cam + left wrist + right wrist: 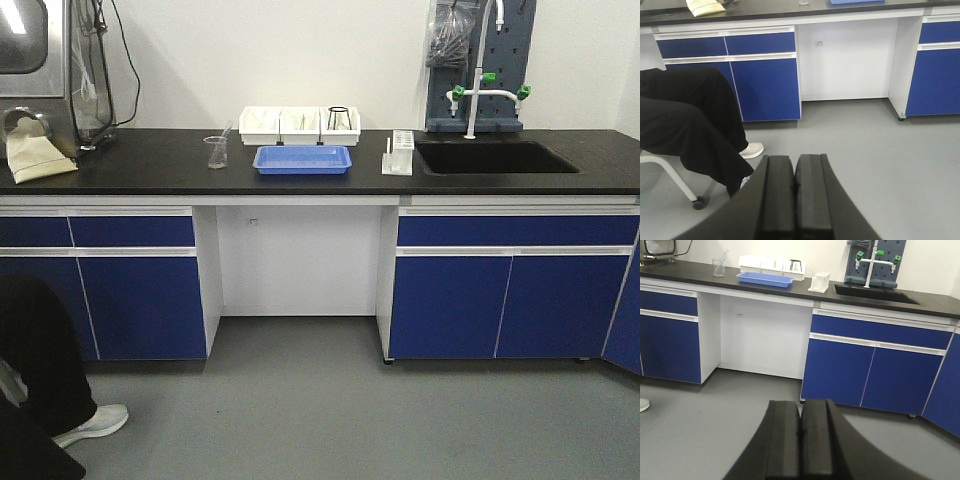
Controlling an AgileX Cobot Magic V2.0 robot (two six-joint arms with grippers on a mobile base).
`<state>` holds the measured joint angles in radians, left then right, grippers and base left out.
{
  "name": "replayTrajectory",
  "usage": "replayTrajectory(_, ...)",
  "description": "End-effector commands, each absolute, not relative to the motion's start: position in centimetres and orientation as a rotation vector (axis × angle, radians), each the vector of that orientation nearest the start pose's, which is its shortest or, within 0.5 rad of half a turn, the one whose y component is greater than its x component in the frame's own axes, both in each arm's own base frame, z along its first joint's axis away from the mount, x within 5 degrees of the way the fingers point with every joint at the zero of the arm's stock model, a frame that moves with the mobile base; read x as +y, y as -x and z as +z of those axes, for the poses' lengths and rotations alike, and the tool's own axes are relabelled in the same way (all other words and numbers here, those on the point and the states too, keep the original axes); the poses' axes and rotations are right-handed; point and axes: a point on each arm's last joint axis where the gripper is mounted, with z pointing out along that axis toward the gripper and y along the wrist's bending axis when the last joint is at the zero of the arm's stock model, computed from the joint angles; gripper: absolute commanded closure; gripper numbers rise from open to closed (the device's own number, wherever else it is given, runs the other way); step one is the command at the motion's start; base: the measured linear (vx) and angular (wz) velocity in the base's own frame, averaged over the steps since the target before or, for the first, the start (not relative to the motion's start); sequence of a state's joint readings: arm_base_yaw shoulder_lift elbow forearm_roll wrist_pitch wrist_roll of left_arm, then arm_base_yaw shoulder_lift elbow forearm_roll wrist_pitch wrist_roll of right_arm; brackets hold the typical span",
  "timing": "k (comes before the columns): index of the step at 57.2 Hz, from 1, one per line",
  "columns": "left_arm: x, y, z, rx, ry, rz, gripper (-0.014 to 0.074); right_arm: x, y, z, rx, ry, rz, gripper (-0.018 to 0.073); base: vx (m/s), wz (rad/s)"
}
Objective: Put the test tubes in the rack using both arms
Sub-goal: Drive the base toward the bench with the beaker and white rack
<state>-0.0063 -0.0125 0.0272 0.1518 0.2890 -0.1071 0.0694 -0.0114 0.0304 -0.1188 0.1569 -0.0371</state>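
The white rack [398, 153] stands on the black bench just left of the sink, and is also seen far off in the right wrist view as the rack [820, 281]. I cannot make out test tubes for certain at this distance. One slender clear stick leans in the glass beaker [216, 151]. Both grippers point forward over the grey floor, well short of the bench. My left gripper [794, 167] is shut with nothing in it. My right gripper [801, 410] is likewise shut and empty.
A blue tray [302, 159] lies mid-bench in front of three white bins [300, 124]. The sink [490, 157] with its tap is at the right. A seated person's black-trousered leg [690, 115] and white shoe [92, 423] are at the left.
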Motion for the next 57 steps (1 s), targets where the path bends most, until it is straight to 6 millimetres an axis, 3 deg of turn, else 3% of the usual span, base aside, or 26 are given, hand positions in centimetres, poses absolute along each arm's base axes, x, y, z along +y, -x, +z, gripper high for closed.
replayTrajectory(1,0.24,-5.42,19.50,1.669,-0.008,0.043,0.0598,0.30,-5.66,19.26,1.570,0.180,-0.088,0.0568,0.00,0.00)
replayTrajectory(57,0.24,-5.42,19.50,1.669,-0.008,0.043,0.0598,0.29,-5.66,19.24,1.574,0.180,-0.088,0.0568,0.04,-0.01)
